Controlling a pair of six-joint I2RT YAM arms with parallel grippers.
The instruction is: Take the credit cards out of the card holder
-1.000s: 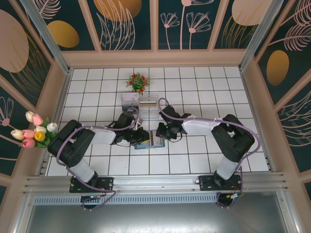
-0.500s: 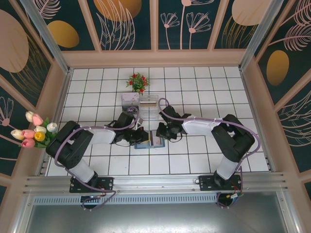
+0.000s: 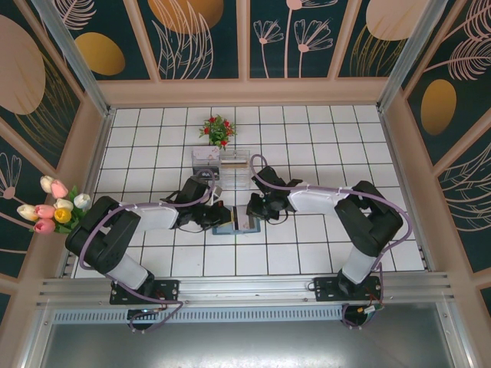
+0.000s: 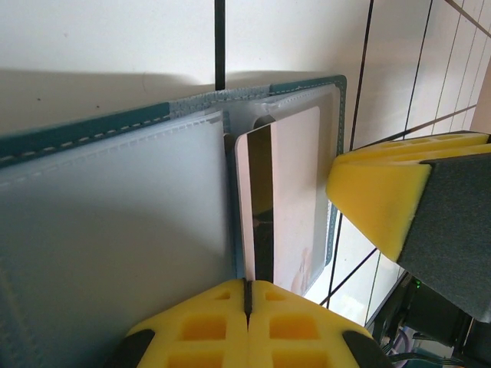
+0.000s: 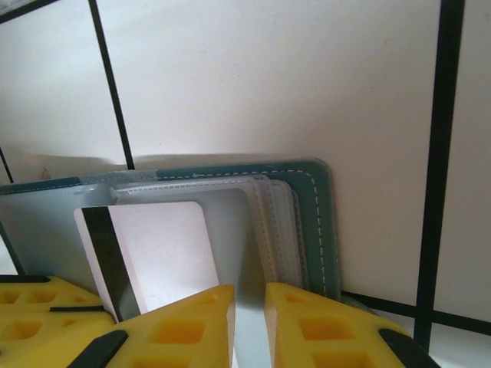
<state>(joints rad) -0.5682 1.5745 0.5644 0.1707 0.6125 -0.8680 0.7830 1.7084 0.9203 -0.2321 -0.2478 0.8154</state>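
The teal card holder point(image 3: 236, 225) lies open on the white tiles between my two grippers. In the left wrist view its clear sleeves point(image 4: 115, 230) spread to the left. A pale pink credit card point(image 4: 288, 192) with a black stripe sticks out of a sleeve. My left gripper point(image 4: 247, 282) is shut on that card's near edge. In the right wrist view the same card point(image 5: 161, 245) stands left of my right gripper point(image 5: 249, 295). Its jaws, a narrow gap apart, straddle a clear sleeve of the card holder point(image 5: 314, 199). From above, the left gripper point(image 3: 221, 218) and right gripper point(image 3: 253, 212) flank the holder.
A clear acrylic box rack point(image 3: 234, 170) and a small box point(image 3: 205, 159) stand just behind the holder. A red flower pot point(image 3: 218, 130) sits farther back. Tulips point(image 3: 57, 203) hang at the left wall. Panelled walls enclose the tiled floor on three sides.
My left gripper's jaws closed the last bit onto the card's edge, and the left arm shifted slightly. The right arm has stayed still.
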